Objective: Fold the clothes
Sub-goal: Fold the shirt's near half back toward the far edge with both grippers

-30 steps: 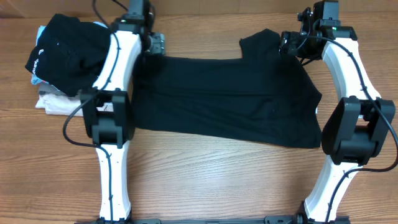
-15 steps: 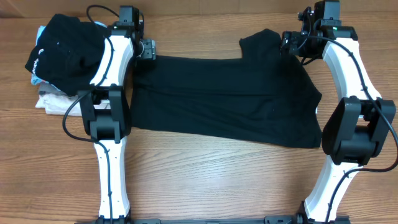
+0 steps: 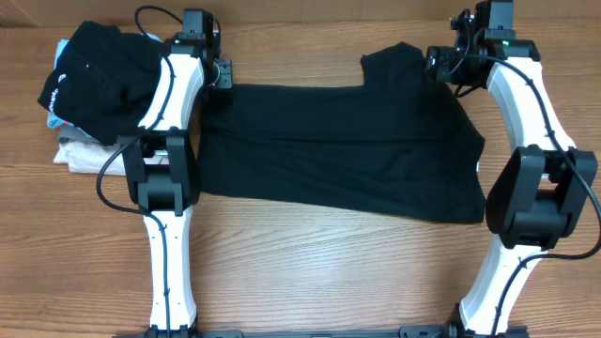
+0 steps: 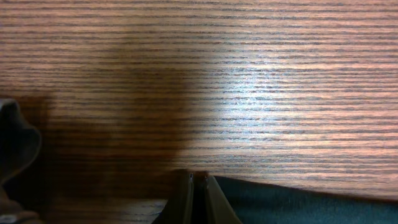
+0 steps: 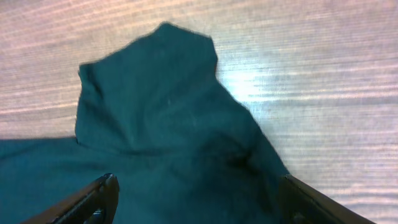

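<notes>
One plain black T-shirt (image 3: 338,150) lies spread flat across the middle of the table (image 3: 310,272), between your two arms. Its long side runs left to right, a broad dark sheet with soft creases along its length. Its near edge slopes toward you as it goes right. One short sleeve (image 3: 394,64) sticks out at the far edge beside the right arm. In the right wrist view the sleeve is a rumpled flap with a blunt tip, lying on bare wood.

Your left gripper (image 4: 194,182) sits at the shirt's far left corner, its fingers pressed tight together right at the edge of the cloth. The left wrist view does not show whether any fabric is caught between them. Your right gripper (image 5: 199,183) hangs over the sleeve with its fingers spread wide above the cloth.

On the far left of the table, a pile of other garments (image 3: 89,94) lies on the other side of the left arm from the shirt.

Compared with a second ago, your left gripper has slid a little to the left along the shirt's far edge. Its jaws stood apart then and have since closed. The shirt's outline, the pile and your right arm look the same as before.
</notes>
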You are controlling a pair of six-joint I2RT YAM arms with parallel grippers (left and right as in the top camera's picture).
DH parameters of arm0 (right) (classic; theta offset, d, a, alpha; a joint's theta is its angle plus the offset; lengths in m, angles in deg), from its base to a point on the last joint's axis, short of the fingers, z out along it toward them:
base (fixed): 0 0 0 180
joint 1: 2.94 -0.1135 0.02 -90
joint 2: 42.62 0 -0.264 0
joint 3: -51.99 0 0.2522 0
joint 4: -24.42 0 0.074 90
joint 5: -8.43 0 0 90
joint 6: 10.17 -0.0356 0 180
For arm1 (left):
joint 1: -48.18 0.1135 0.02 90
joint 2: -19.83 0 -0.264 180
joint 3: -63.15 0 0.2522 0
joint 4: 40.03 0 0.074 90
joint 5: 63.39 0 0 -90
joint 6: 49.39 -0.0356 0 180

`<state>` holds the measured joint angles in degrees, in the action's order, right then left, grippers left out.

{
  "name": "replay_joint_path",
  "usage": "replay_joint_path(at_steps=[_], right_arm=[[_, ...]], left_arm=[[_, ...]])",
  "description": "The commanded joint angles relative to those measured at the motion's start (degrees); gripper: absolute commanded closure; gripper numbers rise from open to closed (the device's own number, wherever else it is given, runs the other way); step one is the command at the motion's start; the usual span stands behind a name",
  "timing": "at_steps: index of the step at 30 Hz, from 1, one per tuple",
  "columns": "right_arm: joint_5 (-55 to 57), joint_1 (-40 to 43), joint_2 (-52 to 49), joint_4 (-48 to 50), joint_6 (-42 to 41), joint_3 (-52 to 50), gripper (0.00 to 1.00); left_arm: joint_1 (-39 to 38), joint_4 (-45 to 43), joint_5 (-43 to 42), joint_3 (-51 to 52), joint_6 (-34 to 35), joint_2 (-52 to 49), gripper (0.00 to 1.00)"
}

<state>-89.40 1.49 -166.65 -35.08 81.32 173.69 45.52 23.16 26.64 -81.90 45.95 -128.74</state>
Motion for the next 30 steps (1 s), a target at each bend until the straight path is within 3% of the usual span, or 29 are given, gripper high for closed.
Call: replay_joint_path(at_steps=[1,10,17,30], right_arm=[[0.52,0.17,0.68,2.84,0.50,1.03,0.18],[-0.20,-0.59,-5.38,19.54,0.50,1.03,0.20],[-3.67,-1.49,-12.33,26.03,5.03,1.05,0.21],[-3.82,-2.01,-21.16,38.60,5.38,1.05,0.24]], left_arm=[[-0.48,0.24,0.59,-1.09,-0.85,-1.07,0.96],[-1.09,0.66,0.52,-1.27,-0.20,6.99,0.96],[-1.99,2.14,0.57,-1.27,-0.22,7.21,0.96],[-2.32,2.19,0.57,-1.27,-0.20,7.21,0.96]])
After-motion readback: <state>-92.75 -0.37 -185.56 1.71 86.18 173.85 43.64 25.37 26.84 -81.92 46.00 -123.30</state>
